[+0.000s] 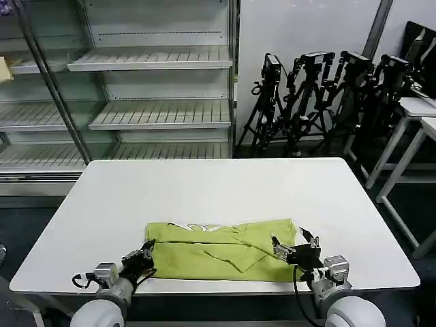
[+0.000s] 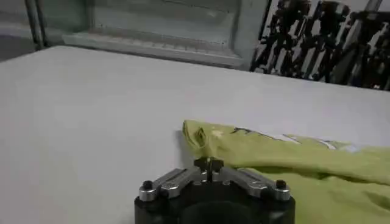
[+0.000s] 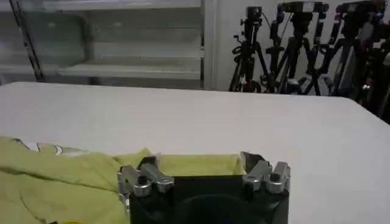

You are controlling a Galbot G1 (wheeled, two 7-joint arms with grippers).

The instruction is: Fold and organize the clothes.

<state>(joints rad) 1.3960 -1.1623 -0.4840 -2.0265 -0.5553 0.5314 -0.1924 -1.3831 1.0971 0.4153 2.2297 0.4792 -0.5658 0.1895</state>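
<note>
The clothes are one lime T-shirt (image 1: 218,248), folded into a wide band near the table's front edge, with a white printed design on the far side. My left gripper (image 1: 144,257) is at the shirt's left edge. In the left wrist view the left gripper (image 2: 208,163) is shut, with a sliver of the bunched shirt corner (image 2: 196,135) pinched at its tips. My right gripper (image 1: 291,242) sits at the shirt's right end. The right wrist view shows the right gripper (image 3: 198,163) wide open, with the shirt's edge (image 3: 195,165) lying between its fingers.
The white table (image 1: 204,184) has bare surface beyond the shirt and on both sides of it. Empty metal shelves (image 1: 157,61) stand behind it on the left. Black tripods (image 1: 327,95) and small white tables (image 1: 415,116) stand at the back right.
</note>
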